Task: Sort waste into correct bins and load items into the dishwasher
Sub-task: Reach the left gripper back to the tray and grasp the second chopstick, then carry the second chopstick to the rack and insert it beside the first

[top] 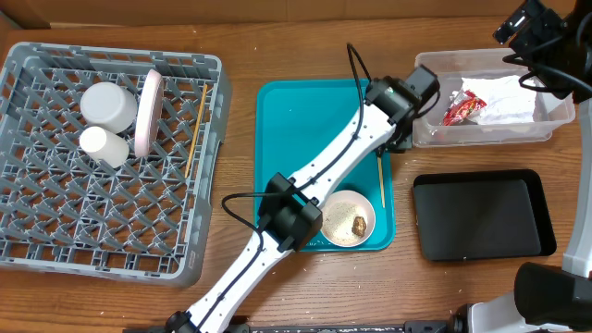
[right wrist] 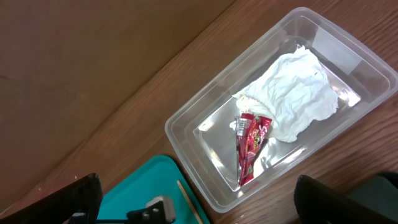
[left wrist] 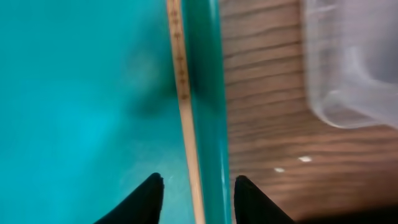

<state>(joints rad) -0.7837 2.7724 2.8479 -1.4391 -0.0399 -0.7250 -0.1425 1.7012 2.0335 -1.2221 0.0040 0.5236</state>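
Observation:
A thin wooden chopstick (left wrist: 183,93) lies along the right rim of the teal tray (top: 287,129). My left gripper (left wrist: 198,186) hangs over it, open, one finger on each side and neither touching it. Another chopstick (top: 196,128) rests in the grey dishwasher rack (top: 55,231) beside a white plate on edge (top: 148,113), a cup (top: 109,104) and a small bowl (top: 102,145). A white bowl (top: 348,218) with rice and a brown lump sits on the tray. The clear tub (right wrist: 205,134) holds the red wrapper (right wrist: 250,143) and the napkin (right wrist: 292,99). My right gripper (right wrist: 199,205) hovers open above the tub.
The shallow black tray (top: 481,215) lies on the table right of the teal tray, below the clear tub (top: 435,134). My left arm (top: 324,171) stretches diagonally across the teal tray. A few white grains (left wrist: 303,159) lie on the wooden table.

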